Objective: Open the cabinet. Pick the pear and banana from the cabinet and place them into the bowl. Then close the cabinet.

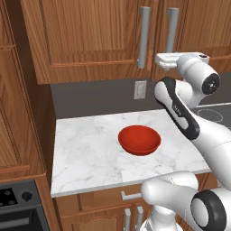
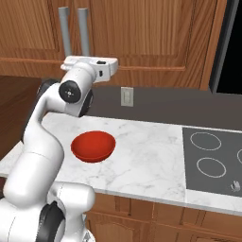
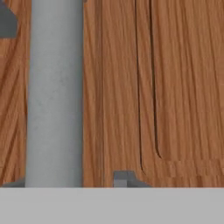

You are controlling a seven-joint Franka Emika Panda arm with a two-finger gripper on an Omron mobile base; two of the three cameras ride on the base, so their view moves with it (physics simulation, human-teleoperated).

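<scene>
The red bowl (image 1: 139, 139) sits empty on the marble counter (image 1: 85, 153), nearest the base, under the raised arm. Higher and farther back, the gripper (image 3: 72, 183) is up against the slightly open cabinet (image 1: 90, 36), its jaws parted a little around the right door's grey bar handle (image 3: 54, 92); whether the fingertips (image 3: 124, 178) touch the bar I cannot tell. The left door's handle (image 1: 144, 36) stands just beside it, and a wall outlet (image 1: 140, 89) lies below on the backsplash.

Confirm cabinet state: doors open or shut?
Slightly open. The left door of the cabinet lies flush and the right one stands slightly ajar, their grey handles side by side at the centre seam; little of the interior shows. The bowl is empty.
</scene>
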